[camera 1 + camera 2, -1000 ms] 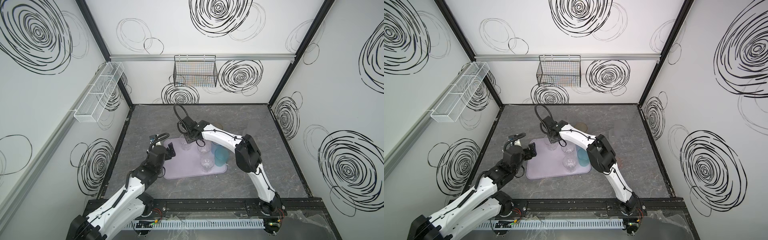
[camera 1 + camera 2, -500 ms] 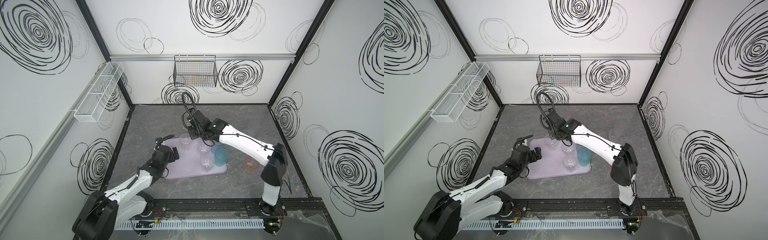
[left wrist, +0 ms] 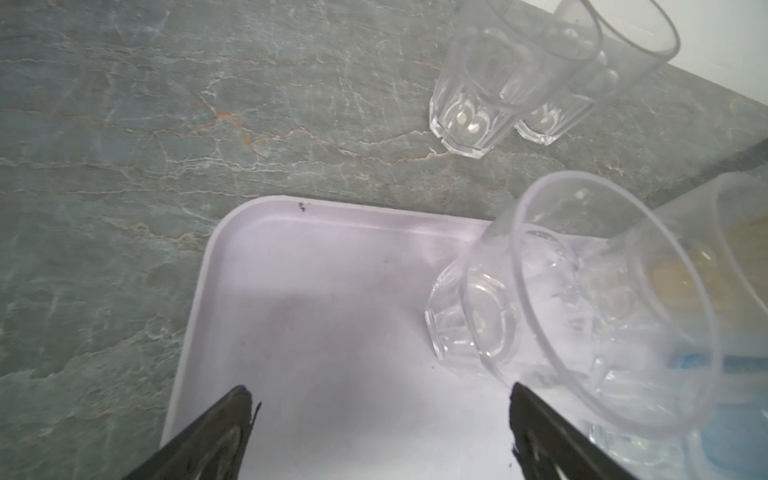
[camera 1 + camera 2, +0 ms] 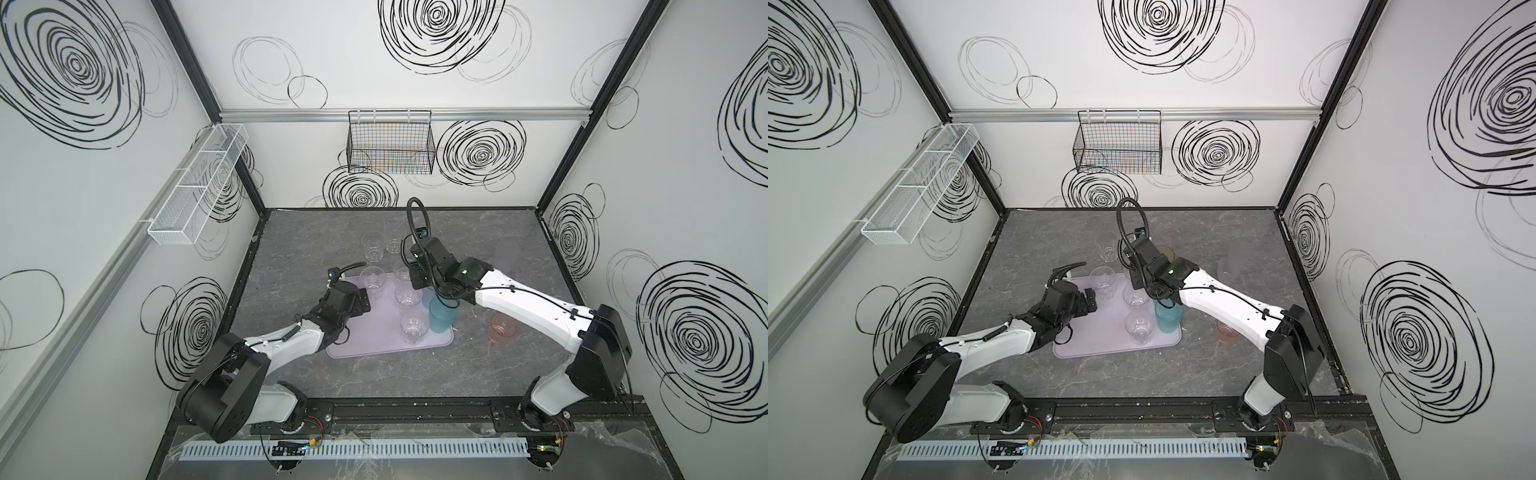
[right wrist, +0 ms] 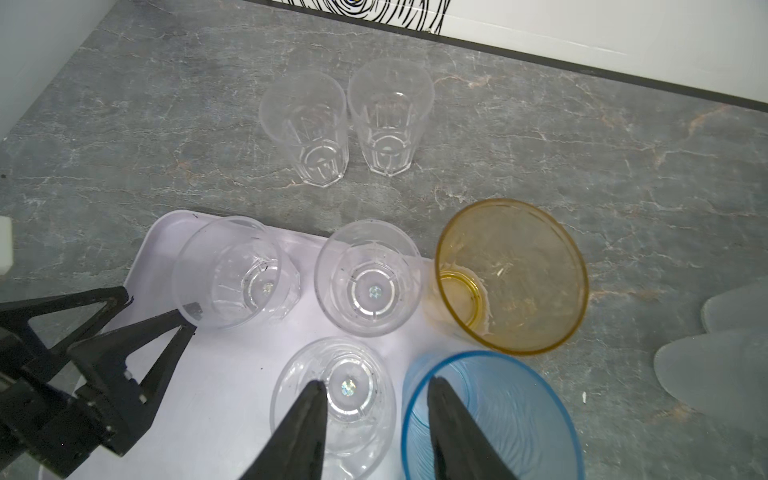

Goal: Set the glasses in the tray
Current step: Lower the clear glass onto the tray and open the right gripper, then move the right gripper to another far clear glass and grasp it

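Two glasses (image 5: pixel 305 124) beyond tray (image 5: pixel 232 353) edge

Bright, even light fills my cell, seemingly from above; shadows on the grey marbled tabletop (image 4: pixel 374 374) and the pale lilac plastic tray (image 3: pixel 291 332) are faint and soft-edged. A wide lens splays the white swirl-painted walls (image 4: pixel 415 91) outward in both top views. My left wrist view blurs the nearest clear plastic tumbler (image 3: pixel 582 316) and the black fingers (image 3: pixel 216 436) of my left gripper (image 3: pixel 376 419) — tiny glints sparkle in the bases of other clear tumblers (image 5: pixel 376 291).

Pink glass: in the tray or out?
Out. In a top view the pink glass stands on the grey tabletop, right of the lilac tray, clear of its rim.
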